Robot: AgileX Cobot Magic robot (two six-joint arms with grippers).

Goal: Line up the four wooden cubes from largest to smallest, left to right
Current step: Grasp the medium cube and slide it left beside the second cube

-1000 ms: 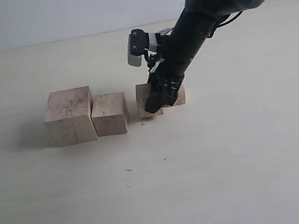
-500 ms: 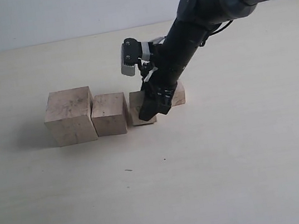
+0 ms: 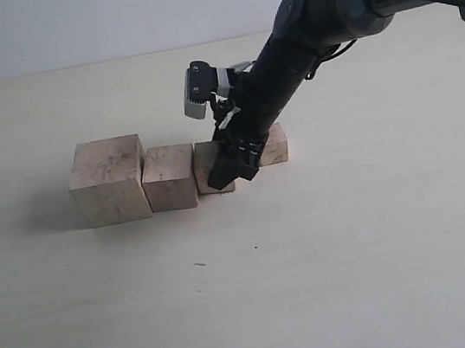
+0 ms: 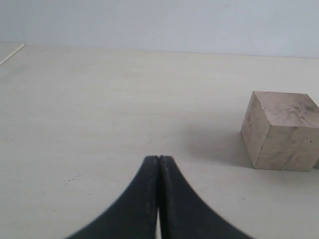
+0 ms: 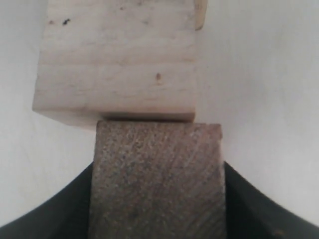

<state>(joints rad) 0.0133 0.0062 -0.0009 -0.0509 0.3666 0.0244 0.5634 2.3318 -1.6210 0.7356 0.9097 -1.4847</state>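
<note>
Four wooden cubes sit on the pale table. The largest cube (image 3: 108,179) is leftmost and also shows in the left wrist view (image 4: 281,129). The second cube (image 3: 170,176) stands right beside it. My right gripper (image 3: 233,168) is shut on the third cube (image 3: 207,165), which rests against the second cube's right side. In the right wrist view the held cube (image 5: 157,179) sits between the dark fingers (image 5: 75,204) and touches the second cube (image 5: 117,59). The smallest cube (image 3: 275,145) lies just behind the right arm. My left gripper (image 4: 158,159) is shut and holds nothing.
The right arm (image 3: 315,22) reaches in from the upper right, with its wrist camera (image 3: 199,91) above the row. The left arm does not show in the exterior view. A pale wall (image 3: 104,18) bounds the table at the back.
My right gripper has slid the third cube leftward across the table, closing the gap until it meets the second cube. The other cubes have stayed put.
</note>
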